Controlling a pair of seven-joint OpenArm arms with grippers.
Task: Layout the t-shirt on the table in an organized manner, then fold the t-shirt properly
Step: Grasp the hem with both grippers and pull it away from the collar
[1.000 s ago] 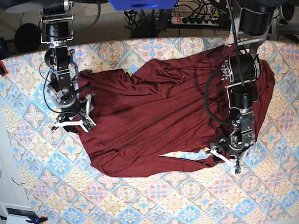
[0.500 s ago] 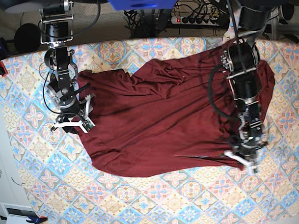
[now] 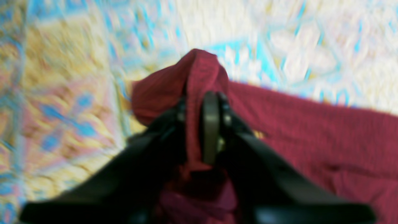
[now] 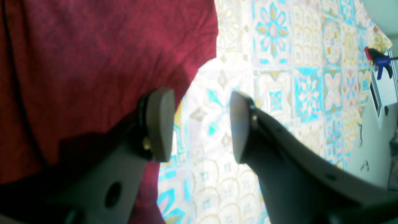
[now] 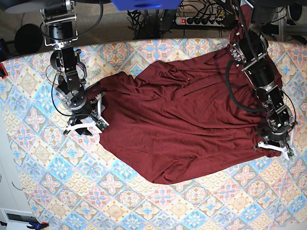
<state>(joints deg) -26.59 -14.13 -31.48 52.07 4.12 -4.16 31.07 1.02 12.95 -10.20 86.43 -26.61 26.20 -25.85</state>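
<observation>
The t-shirt (image 5: 179,124) lies spread on the table (image 5: 146,206). The left gripper (image 5: 274,146) is at its right corner, the right gripper (image 5: 86,126) at its left edge.

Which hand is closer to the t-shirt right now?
Left. The left hand is pinched shut on a fold of the t-shirt; the right hand is open at the shirt's edge, gripping nothing.

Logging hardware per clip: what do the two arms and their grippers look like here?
Both arms are black jointed links with looping black cables. The left gripper and right gripper have white finger pieces in the base view; wrist views show dark fingers with flat grey pads.
</observation>
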